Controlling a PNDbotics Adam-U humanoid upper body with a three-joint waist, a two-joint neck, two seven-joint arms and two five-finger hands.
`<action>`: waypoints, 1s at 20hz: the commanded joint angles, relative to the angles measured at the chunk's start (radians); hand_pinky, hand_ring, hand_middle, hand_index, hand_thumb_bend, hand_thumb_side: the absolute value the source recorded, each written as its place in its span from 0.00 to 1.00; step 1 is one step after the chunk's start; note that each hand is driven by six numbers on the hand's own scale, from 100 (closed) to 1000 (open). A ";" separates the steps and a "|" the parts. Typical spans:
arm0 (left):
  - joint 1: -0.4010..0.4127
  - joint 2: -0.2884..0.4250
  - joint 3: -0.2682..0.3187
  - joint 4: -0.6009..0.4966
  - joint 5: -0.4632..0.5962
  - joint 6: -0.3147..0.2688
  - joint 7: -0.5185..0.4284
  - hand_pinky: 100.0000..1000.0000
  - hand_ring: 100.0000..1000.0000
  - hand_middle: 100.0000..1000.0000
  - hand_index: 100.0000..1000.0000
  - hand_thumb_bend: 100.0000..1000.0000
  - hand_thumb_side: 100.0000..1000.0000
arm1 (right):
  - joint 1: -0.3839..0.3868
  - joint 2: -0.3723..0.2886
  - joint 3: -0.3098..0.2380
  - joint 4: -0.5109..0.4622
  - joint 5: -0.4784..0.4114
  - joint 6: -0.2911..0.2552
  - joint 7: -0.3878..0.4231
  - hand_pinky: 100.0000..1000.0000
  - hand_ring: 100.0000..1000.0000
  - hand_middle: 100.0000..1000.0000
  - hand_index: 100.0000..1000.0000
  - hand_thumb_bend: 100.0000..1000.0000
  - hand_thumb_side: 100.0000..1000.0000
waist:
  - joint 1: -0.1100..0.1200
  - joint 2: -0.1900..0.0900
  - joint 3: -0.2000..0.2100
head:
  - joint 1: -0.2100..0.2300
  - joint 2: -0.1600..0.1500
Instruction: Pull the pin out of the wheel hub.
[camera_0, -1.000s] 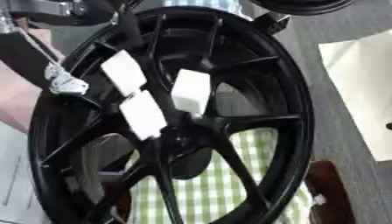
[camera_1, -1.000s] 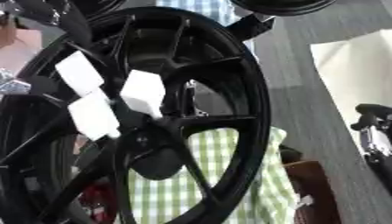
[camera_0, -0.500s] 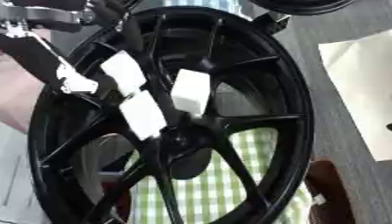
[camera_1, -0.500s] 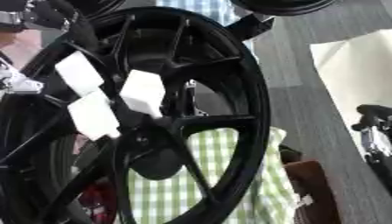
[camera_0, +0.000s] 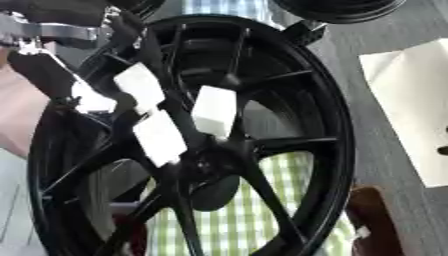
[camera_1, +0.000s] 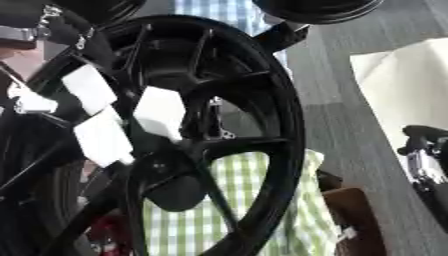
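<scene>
A large black wheel hub lies flat and fills both views, with three white tags stuck on its spokes near the centre. My left hand, black with a silver bracket, comes in from the upper left and lies against the rim's left side. A small white-silver piece shows at its tip, beside a spoke; I cannot tell whether this is the pin or whether the hand holds it. My right hand rests open at the right edge of the right eye view, away from the wheel.
A green-and-white checked cloth lies under the wheel on a grey table. A white sheet lies at the right. A brown object sits at the lower right. More black round parts stand at the far edge.
My left arm's silver bracket has swung in across the upper left corner, and the white-silver piece at the rim has shifted slightly right. The wheel and right hand have stayed put.
</scene>
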 joint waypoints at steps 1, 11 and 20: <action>-0.023 0.013 0.005 0.001 -0.010 -0.136 -0.126 0.90 0.84 0.78 0.82 0.19 0.43 | -0.002 -0.004 -0.004 -0.013 0.002 0.004 0.000 0.87 0.61 0.75 0.73 0.00 0.77 | 0.003 -0.055 -0.001 | -0.002 -0.015; -0.018 0.011 -0.015 0.031 -0.006 -0.149 -0.126 0.90 0.82 0.74 0.80 0.14 0.27 | -0.002 0.003 -0.007 -0.013 0.003 0.012 0.003 0.87 0.61 0.75 0.73 0.00 0.78 | 0.005 -0.055 -0.006 | 0.004 -0.021; -0.006 0.009 -0.041 0.034 0.046 -0.151 -0.126 0.84 0.68 0.49 0.60 0.00 0.22 | -0.002 0.005 -0.010 -0.013 0.000 0.019 -0.003 0.87 0.61 0.75 0.73 0.00 0.78 | 0.004 -0.054 -0.008 | 0.007 -0.022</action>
